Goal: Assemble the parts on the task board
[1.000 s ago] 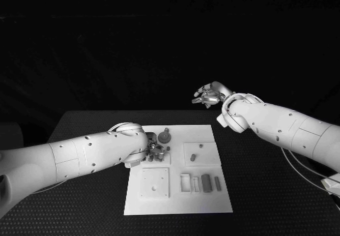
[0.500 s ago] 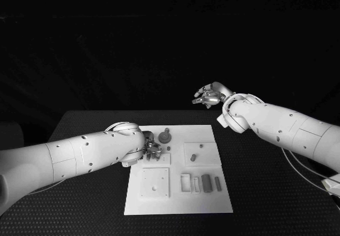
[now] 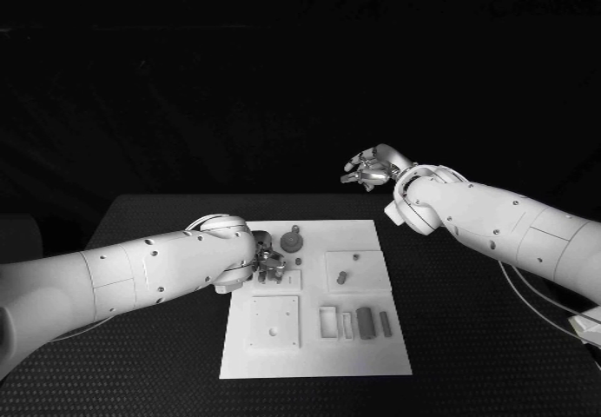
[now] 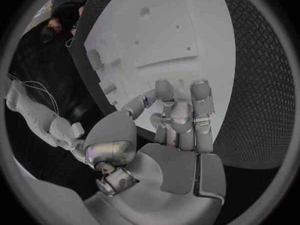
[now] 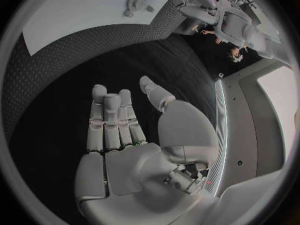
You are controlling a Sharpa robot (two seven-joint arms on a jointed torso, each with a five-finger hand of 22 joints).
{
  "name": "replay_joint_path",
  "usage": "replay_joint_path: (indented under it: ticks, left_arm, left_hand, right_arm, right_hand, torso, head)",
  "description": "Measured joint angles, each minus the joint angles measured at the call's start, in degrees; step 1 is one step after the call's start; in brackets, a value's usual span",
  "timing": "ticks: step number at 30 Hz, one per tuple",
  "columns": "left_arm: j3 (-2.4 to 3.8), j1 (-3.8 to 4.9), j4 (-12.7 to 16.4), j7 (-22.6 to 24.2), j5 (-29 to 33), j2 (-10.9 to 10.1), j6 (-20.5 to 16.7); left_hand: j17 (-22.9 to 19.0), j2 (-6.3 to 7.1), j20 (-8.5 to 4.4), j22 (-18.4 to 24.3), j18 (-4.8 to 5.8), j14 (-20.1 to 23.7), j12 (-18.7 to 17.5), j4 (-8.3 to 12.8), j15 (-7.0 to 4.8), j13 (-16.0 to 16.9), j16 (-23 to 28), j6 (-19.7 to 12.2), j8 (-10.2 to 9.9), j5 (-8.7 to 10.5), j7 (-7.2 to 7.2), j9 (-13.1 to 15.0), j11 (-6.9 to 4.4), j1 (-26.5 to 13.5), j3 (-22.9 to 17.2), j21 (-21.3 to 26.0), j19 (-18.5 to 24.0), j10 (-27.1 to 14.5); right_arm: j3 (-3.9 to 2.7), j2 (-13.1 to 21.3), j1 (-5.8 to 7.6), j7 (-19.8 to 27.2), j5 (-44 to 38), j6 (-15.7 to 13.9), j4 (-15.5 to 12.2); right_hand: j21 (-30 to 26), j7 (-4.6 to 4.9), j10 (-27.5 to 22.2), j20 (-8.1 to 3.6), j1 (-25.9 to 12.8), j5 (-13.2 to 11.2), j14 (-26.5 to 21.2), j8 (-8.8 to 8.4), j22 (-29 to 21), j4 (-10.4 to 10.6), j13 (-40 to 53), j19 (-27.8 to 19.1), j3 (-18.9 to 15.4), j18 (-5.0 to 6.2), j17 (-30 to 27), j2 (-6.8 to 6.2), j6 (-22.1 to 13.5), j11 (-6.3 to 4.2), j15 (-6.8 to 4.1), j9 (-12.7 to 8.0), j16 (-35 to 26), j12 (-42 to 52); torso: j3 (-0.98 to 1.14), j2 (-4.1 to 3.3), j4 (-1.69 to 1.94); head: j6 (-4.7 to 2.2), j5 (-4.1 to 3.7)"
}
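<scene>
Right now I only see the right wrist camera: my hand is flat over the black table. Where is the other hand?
Observer: The left hand is down at the task board's left side, among small parts standing there.
Operator: Is it holding one?
Observer: I cannot tell. In the left wrist view its fingers reach over the white board, and nothing plainly shows between them.
Operator: And where is my hand from above?
Observer: The right hand hangs open past the board's far edge, off the board, holding nothing.
</scene>
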State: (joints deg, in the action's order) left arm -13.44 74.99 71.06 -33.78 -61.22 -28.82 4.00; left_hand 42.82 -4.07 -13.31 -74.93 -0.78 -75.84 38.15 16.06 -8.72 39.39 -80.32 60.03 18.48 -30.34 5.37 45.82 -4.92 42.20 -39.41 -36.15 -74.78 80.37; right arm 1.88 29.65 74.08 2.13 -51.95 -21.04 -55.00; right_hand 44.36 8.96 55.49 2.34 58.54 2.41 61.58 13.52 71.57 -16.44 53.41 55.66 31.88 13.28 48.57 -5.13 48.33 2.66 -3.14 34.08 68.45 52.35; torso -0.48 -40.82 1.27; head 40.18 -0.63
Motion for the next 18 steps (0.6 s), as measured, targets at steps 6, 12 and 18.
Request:
replay_joint_path:
  ticks: [6,12,18]
  left_arm:
    - [-0.08,-0.05,0.2,-0.2,-0.2,0.0,0.7]
    - [-0.04,-0.04,0.4,-0.4,-0.4,-0.1,0.8]
    - [-0.03,-0.04,0.5,-0.4,-0.5,-0.2,0.9]
  left_hand:
    - [-0.2,0.0,0.13,0.0,0.0,0.0,0.0,0.0,0.0,-0.1,-0.2,0.0,0.0,-0.24,-0.05,0.0,-0.09,0.0,-0.1,-0.2,-0.3,0.1]
    - [-0.3,0.01,0.13,0.0,0.0,0.0,0.0,0.0,0.0,-0.1,-0.2,0.0,0.2,-0.68,-0.05,0.0,-0.21,0.0,-0.1,-0.2,-0.3,0.2]
    - [-0.4,-0.09,0.12,0.0,0.0,0.0,0.2,0.0,0.0,-0.1,-0.2,0.0,0.3,-0.67,-0.05,0.1,-0.21,-0.1,-0.1,-0.2,-0.3,0.2]
  right_arm:
    - [0.0,0.0,-0.01,0.0,0.0,0.1,0.0]
    - [0.0,0.0,-0.02,0.0,0.0,0.1,0.0]
    - [0.0,0.0,-0.03,-0.1,0.0,0.1,0.0]
  right_hand:
    - [-0.2,0.0,0.0,0.0,0.0,0.0,-0.1,0.0,0.0,0.0,-0.1,0.0,0.0,0.0,0.0,0.0,0.0,0.0,-0.12,0.0,0.0,0.0]
    - [-0.2,-0.01,0.0,0.0,0.0,0.0,-0.1,0.0,0.0,0.0,-0.1,0.0,0.0,-0.01,0.0,0.0,0.0,0.0,-0.12,0.0,0.0,0.0]
    - [-0.2,-0.01,0.0,0.0,0.0,0.0,-0.1,0.0,0.0,0.0,-0.1,0.0,0.0,-0.02,0.0,0.0,0.0,0.0,-0.11,0.0,0.0,0.0]
  torso:
    - [-0.01,-0.01,-0.01]
    - [-0.01,-0.02,-0.01]
    - [-0.03,-0.02,0.03]
  head:
    - [-0.01,0.0]
    - [0.1,0.01]
    - [0.15,0.03]
